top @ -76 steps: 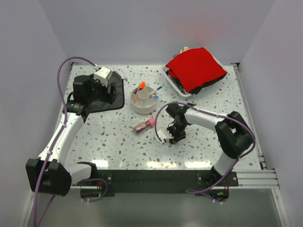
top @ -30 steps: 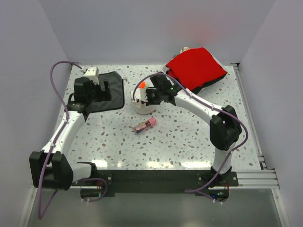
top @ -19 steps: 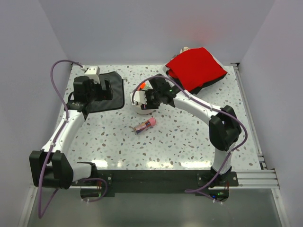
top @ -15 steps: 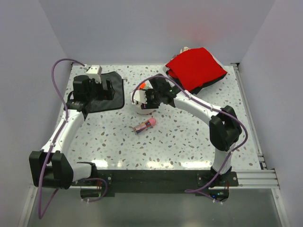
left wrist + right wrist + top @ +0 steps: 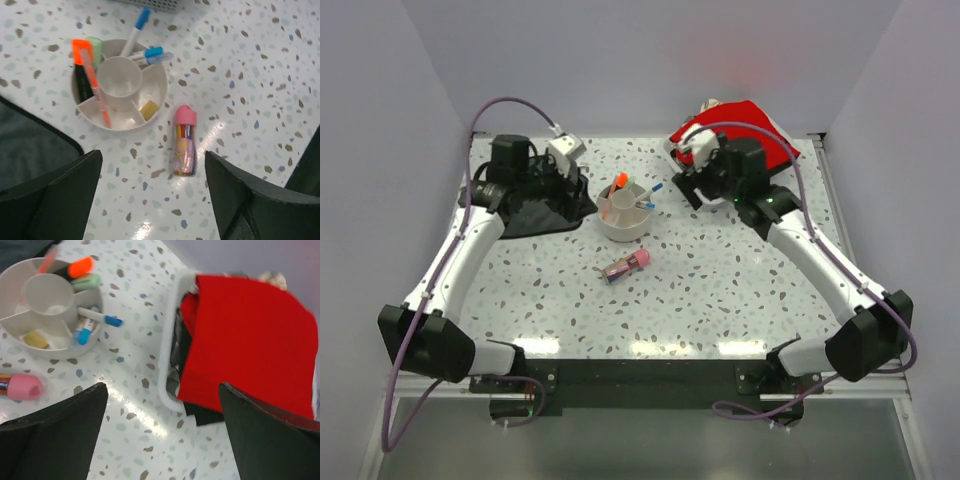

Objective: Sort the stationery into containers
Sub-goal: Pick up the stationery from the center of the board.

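Note:
The round off-white bowl (image 5: 623, 229) (image 5: 162, 92) (image 5: 98, 310) stands mid-table and holds an orange-and-black highlighter (image 5: 80, 56) (image 5: 80, 266), a pale green highlighter (image 5: 96, 46), two blue-tipped pens (image 5: 138, 24) (image 5: 100, 318) and a tan eraser (image 5: 149, 109) (image 5: 35, 339). The pink-capped clear tube of coloured pencils lies on the table in front of the bowl. My left gripper (image 5: 570, 185) (image 5: 154, 154) hovers open just left of the bowl, with nothing in it. My right gripper (image 5: 688, 188) (image 5: 162, 385) hangs open and bare between the bowl and the tray.
A white tray (image 5: 672, 150) (image 5: 167, 370) with a red cloth (image 5: 735, 135) (image 5: 250, 340) sits at the back right. A black cloth (image 5: 535, 215) (image 5: 25, 145) lies left of the bowl, under my left arm.
My right gripper has opened and pulled back from over the bowl to the right, toward the tray. My left arm has swung right, from the black cloth toward the bowl.

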### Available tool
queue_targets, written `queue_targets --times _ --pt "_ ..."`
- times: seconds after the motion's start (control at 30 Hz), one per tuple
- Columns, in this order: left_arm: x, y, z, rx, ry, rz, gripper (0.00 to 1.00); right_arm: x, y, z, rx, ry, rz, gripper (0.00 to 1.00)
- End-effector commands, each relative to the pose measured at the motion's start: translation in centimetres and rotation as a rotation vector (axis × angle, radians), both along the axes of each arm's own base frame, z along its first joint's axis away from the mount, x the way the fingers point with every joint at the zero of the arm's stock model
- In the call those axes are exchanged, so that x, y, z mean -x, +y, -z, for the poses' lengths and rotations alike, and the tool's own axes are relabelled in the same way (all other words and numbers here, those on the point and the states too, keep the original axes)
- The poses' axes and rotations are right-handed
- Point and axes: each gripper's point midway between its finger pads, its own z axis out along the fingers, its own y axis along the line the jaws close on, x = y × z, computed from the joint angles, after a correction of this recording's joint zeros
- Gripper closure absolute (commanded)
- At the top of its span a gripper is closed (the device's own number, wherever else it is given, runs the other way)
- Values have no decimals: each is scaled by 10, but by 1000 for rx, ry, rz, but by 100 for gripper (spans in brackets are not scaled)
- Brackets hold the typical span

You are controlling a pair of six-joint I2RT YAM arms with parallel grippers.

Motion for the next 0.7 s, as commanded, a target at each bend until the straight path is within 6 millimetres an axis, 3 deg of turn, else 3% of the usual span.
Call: queue_targets --times 0.0,0.07,0.27,0.43,0.67 --pt "35 -28 26 -152 42 105 12 -1 -56 25 -260 197 317 3" --pt "31 -36 37 -194 63 102 12 3 -68 27 -276 213 354 3" --pt "23 -60 60 -299 68 103 16 20 -81 7 -289 150 364 4" --pt "32 -88 82 -391 64 177 17 35 -91 -7 -312 94 371 4" --pt "41 -116 116 -482 95 262 20 49 -104 -5 -306 62 390 3"
